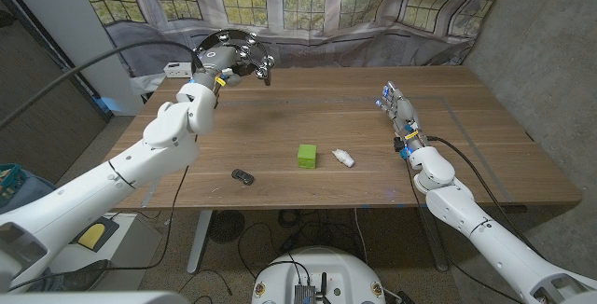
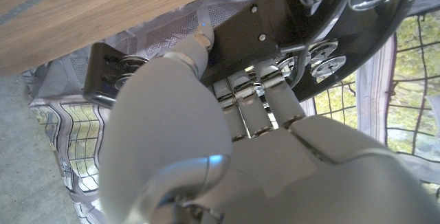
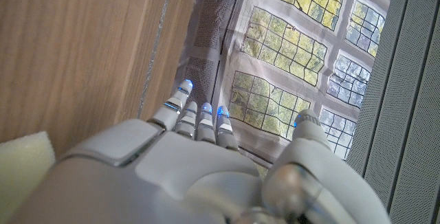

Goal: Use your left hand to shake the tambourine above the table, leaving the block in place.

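Left hand (image 1: 207,74) holds the tambourine (image 1: 235,54) aloft over the counter's (image 1: 485,145) far left corner, fingers (image 2: 265,93) wrapped on its frame for shaking, well clear of the green block (image 1: 307,156); right hand (image 1: 399,113) idle, fingers loosely extended, empty.

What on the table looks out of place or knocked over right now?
Nothing stands out. The green block sits squarely on the table, apart from the small white object and the small dark object. The left robot hand holds the tambourine above the far edge; the right robot hand holds nothing.
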